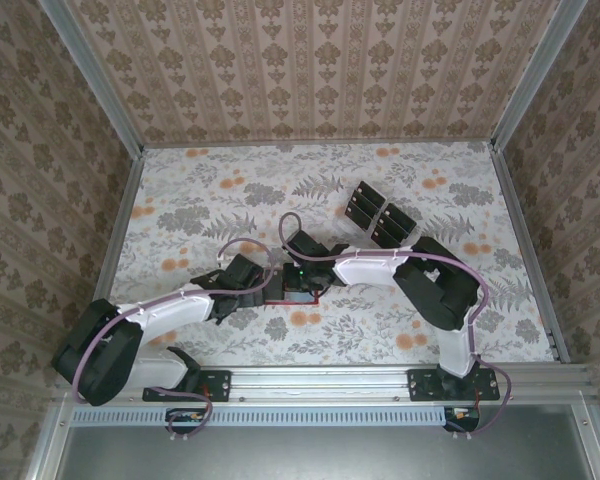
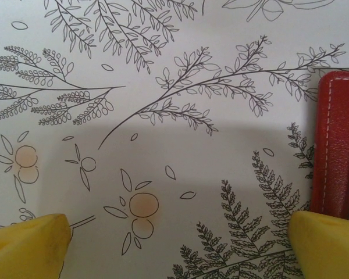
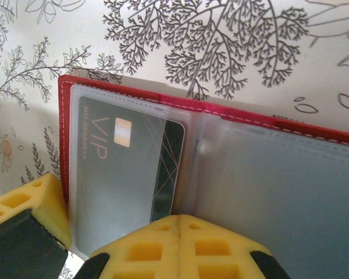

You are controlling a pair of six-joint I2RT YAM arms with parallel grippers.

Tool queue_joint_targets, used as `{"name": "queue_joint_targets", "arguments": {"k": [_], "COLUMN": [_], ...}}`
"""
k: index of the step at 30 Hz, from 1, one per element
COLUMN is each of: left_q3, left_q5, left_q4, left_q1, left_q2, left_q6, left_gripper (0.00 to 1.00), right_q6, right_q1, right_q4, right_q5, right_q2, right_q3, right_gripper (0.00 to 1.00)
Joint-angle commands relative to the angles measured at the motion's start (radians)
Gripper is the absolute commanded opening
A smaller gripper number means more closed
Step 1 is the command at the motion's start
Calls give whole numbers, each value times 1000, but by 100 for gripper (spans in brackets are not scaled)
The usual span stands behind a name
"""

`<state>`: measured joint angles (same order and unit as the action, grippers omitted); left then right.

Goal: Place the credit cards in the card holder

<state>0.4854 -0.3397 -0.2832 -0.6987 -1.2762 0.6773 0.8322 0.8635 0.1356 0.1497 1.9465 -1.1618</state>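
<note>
While seemingly touching credit card [image 3: 128, 168] with right gripper [image 3: 180, 224] shut and left gripper [image 2: 177, 247] agape, risked skidding unpinned card holder [image 2: 337, 145].

- Card holder [image 2: 337, 145]: red, with pale stitching along its edge and cloudy clear sleeves inside.
- Card [image 3: 134, 168] inside the card holder: dark grey, pale "VIP" lettering, orange-gold chip.
- Credit cards [image 1: 378, 215] beyond the card holder: black-brown.
- Table [image 1: 200, 200] under the card holder: white, with grey ferns and orange blossoms.
- Left gripper [image 2: 177, 247] and right gripper [image 3: 180, 244]: yellow fingers.
</note>
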Motion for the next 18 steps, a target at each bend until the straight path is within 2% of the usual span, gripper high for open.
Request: {"name": "queue_joint_targets", "arguments": {"k": [1, 14, 18], "left_q3": [-11, -1, 8], "left_q5": [23, -11, -15], "left_q4": [21, -29, -46], "left_q1": [3, 6, 9], "left_q2": [0, 124, 140], "left_q6": [12, 30, 31], "left_gripper": [100, 100, 100], "right_q6": [-6, 8, 10], "right_q1": [16, 18, 19], "right_q4": [16, -2, 2], "right_q5": [22, 47, 41], "right_q2": [35, 45, 29], "right_q3": [-30, -39, -26], "right_gripper": [3, 3, 6]}}
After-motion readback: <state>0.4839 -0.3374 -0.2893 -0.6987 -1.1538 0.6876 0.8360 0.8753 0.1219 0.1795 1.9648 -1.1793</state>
